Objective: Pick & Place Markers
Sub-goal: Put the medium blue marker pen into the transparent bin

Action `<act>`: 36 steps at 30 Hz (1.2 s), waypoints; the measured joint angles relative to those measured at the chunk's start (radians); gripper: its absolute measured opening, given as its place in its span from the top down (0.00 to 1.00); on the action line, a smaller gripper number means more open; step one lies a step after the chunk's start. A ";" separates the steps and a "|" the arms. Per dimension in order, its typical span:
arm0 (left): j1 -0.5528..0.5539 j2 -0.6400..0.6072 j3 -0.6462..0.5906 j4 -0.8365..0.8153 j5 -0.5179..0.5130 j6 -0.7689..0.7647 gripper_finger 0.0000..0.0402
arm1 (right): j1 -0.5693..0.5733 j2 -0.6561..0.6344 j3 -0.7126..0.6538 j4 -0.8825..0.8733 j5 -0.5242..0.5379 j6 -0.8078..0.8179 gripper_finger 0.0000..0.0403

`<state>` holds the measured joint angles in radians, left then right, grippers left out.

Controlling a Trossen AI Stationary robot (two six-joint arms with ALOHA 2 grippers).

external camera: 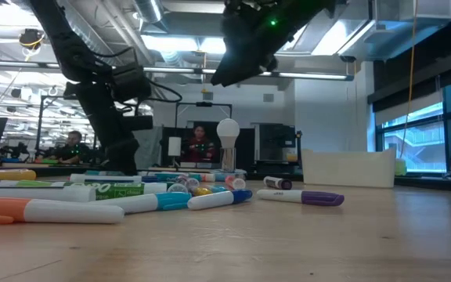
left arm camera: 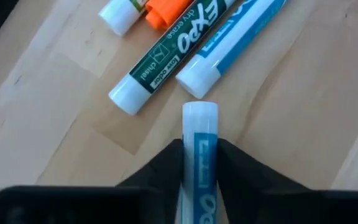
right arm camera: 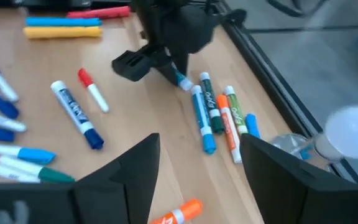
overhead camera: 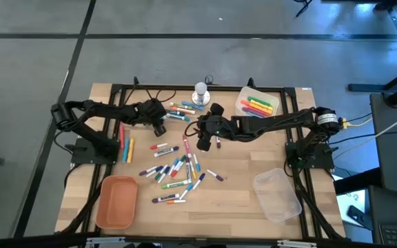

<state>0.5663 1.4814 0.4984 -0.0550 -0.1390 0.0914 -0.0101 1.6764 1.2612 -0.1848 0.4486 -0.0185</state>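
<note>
Right now a white-barrelled marker with blue lettering [left arm camera: 199, 162] sits pinched between the left gripper [left arm camera: 199, 167] fingers, low over the bare wood beside a small row of markers [right arm camera: 219, 115] near the table's far edge. The step looks like the grasp itself; next comes a clean lift, then carrying it to the right gripper. The right gripper [right arm camera: 197, 171] hovers nearby, fingers spread and empty.
</note>
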 joint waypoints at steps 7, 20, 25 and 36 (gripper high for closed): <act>-0.009 -0.069 -0.009 0.048 0.075 -0.120 0.85 | -0.054 0.065 -0.077 0.259 -0.235 0.071 0.45; -0.137 -0.250 -0.005 0.340 0.186 -0.313 0.83 | -0.173 0.137 -0.191 0.600 -0.447 0.435 0.45; -0.198 -0.273 -0.040 0.570 0.149 -0.416 0.81 | -0.153 0.145 -0.191 0.661 -0.471 0.437 0.45; -0.317 -0.272 -0.130 1.035 0.099 -0.555 0.82 | -0.091 0.147 -0.191 0.847 -0.470 0.423 0.45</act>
<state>0.2491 1.2098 0.3687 0.9797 -0.0399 -0.4637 -0.1015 1.8233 1.0702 0.6619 -0.0214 0.4048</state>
